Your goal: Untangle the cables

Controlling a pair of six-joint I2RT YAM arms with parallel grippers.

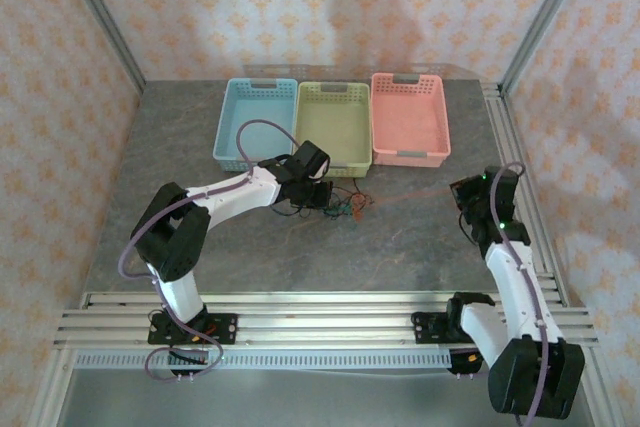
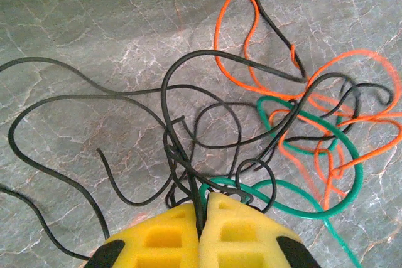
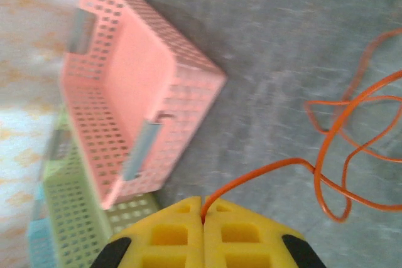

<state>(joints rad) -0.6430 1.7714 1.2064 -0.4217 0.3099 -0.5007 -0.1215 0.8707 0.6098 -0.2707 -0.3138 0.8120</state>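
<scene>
The cables lie in a tangle (image 1: 345,205) on the table in front of the green basket. In the left wrist view they are several black wires (image 2: 164,92), an orange-red one (image 2: 235,36) and a green one (image 2: 352,174), looped through each other. My left gripper (image 2: 202,208) is shut on a black wire at the near edge of the tangle. My right gripper (image 3: 203,208) is shut on the end of the orange-red cable (image 3: 326,149), which runs away from it in loose loops. In the top view the right gripper (image 1: 465,192) sits well right of the tangle.
Three baskets stand side by side at the back: blue (image 1: 232,122), green (image 1: 335,127) and pink (image 1: 410,119). The pink basket (image 3: 138,92) is close ahead-left of my right gripper. Aluminium rails border the table's right side (image 1: 515,147) and near edge.
</scene>
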